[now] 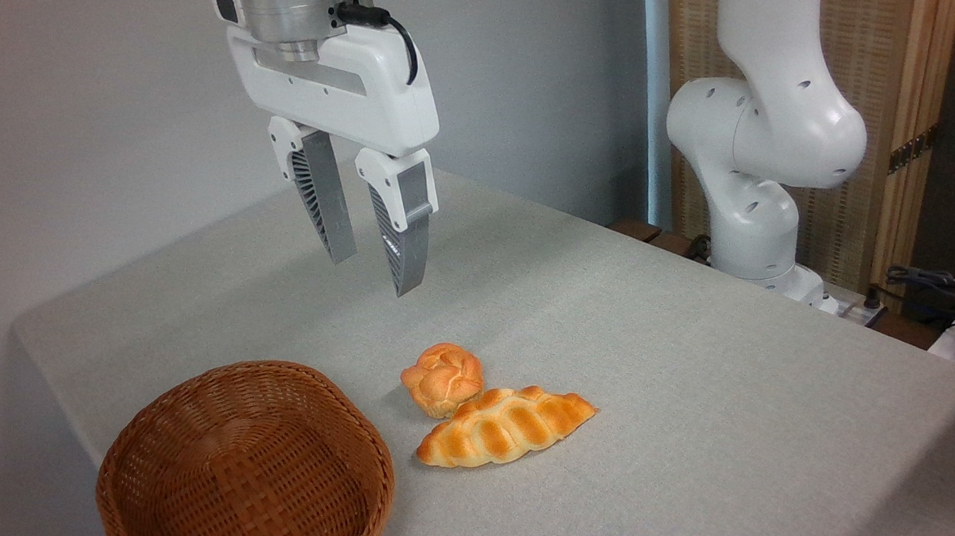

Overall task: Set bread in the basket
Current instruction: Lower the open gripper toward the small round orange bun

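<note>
- While the claw (373,273) hangs above the grey table (696,387), its two fingers are parted and grip nothing.
- Below it, the bread (442,378) sits on the table, apparently touching the braided loaf (504,427).
- Left of both, the basket (243,468) is apart from the bun.
- No readable writing shows on anything.

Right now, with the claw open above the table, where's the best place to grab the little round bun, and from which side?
Take the bun from straight above, across its rounded middle. The braided loaf appears to touch its lower right side, so probably set one finger on the upper right and one on the lower left, where bare table shows. The claw hangs open, up and left of it.
</note>
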### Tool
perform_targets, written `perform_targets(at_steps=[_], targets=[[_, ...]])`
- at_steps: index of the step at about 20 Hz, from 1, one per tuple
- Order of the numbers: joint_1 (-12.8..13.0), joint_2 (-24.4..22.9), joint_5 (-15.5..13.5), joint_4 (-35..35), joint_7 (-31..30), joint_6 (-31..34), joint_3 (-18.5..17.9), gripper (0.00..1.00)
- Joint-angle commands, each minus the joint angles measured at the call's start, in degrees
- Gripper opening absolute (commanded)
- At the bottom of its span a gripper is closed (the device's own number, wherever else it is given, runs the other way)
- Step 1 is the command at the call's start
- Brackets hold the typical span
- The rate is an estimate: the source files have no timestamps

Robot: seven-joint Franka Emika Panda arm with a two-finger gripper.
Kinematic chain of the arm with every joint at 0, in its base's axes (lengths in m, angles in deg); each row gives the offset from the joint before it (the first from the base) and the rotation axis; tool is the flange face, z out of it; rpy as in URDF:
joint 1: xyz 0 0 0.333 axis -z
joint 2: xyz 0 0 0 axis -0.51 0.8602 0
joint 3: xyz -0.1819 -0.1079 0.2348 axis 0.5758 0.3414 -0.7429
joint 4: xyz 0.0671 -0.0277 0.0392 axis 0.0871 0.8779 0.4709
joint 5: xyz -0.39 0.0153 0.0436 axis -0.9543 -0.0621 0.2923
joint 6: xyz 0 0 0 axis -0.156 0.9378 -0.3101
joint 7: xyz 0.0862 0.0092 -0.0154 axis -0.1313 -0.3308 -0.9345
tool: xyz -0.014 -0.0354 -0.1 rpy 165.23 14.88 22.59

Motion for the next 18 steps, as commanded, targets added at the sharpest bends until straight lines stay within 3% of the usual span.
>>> perform_targets(at_steps=[1,8,12,15,18], targets=[[0.4,-1.0,-0.2,0.8,-0.1,0.9,-0.6,1.00],[0.4,-1.0,-0.1,1.4,-0.7,0.9,-0.2,1.00],[0.5,-9.0,-0.2,13.8,-0.1,-5.5,0.3,1.00],[1.0,-9.3,-0.2,17.1,0.0,-6.4,2.9,1.00],[3.1,-9.3,-0.1,22.7,0.1,-10.1,3.2,1.00]])
